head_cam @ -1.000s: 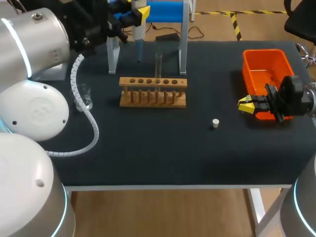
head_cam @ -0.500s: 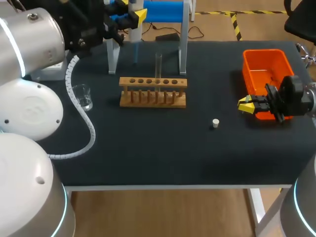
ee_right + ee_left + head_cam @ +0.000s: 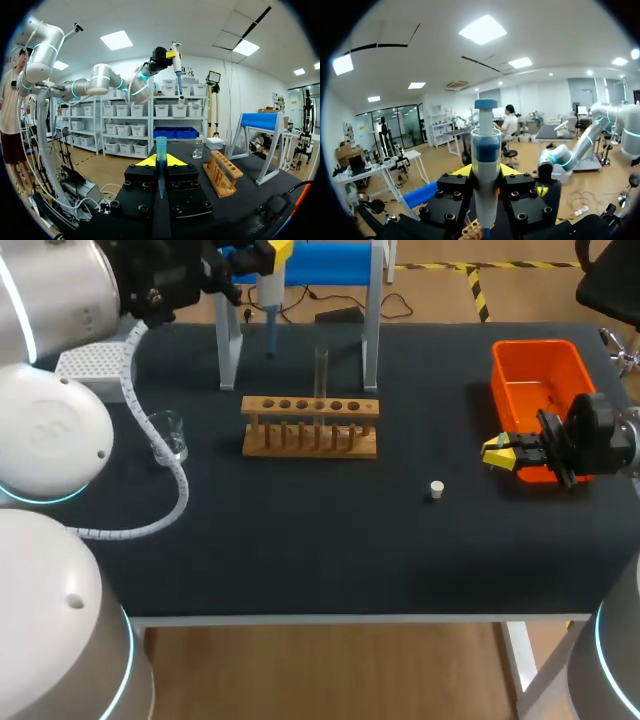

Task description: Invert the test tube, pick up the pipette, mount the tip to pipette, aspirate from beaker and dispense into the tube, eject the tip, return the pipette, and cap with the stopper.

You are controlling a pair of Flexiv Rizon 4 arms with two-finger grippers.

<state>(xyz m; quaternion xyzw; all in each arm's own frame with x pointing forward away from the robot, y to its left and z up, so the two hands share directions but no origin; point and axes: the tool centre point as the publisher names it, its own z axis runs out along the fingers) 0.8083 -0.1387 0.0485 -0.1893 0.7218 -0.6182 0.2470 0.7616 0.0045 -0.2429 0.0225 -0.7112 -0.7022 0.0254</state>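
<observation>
Pipette (image 3: 270,305) upright and nose down over the far left of the table (image 3: 300,550), clamped from both sides by the left gripper (image 3: 486,175), close by the blue stand (image 3: 371,340). Near it, test tube (image 3: 321,370) standing in the wooden rack (image 3: 310,440). Beaker (image 3: 171,436) off the rack's left end. Stopper (image 3: 436,489) lying alone toward the near right. Beside the orange bin (image 3: 520,350), right gripper (image 3: 503,453) closed on what looks like a teal tip (image 3: 161,150), wide end up. Probably about to mount that tip. For a clean fit: keep the shaft plumb, centre it over the tip's mouth, press straight down, avoid any sideways load, hold the tip firm throughout.
</observation>
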